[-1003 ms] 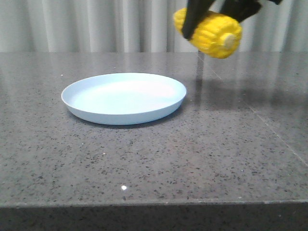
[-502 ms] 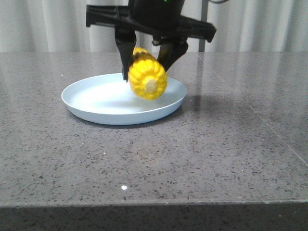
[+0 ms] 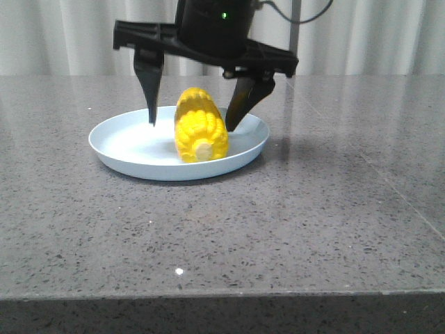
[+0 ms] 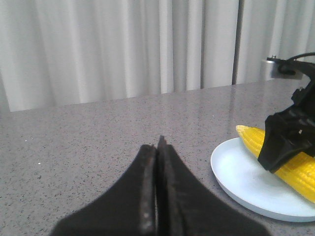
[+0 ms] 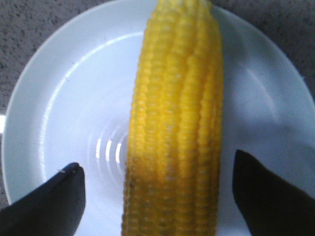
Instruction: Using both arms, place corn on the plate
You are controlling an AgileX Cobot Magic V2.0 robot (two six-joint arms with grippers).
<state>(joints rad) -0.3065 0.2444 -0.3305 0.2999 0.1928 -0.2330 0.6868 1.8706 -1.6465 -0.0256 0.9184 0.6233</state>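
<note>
The yellow corn (image 3: 200, 129) lies on the pale blue plate (image 3: 118, 149), its pale stub end toward the front. My right gripper (image 3: 190, 126) is open just above the plate, with one finger on each side of the corn and a gap to it on both sides. In the right wrist view the corn (image 5: 174, 123) lies lengthwise across the plate (image 5: 74, 123), between the spread fingers (image 5: 59, 196). My left gripper (image 4: 158, 140) is shut and empty over bare table, to the left of the plate (image 4: 241, 172). It is out of the front view.
The grey speckled stone table (image 3: 278, 223) stretches around the plate, with its front edge near the camera. White curtains (image 3: 69, 35) hang behind the table. A seam in the tabletop runs diagonally on the right.
My right gripper carried the corn from the upper right down over the plate, then opened. The corn has dropped from the fingers and now lies on the plate.
</note>
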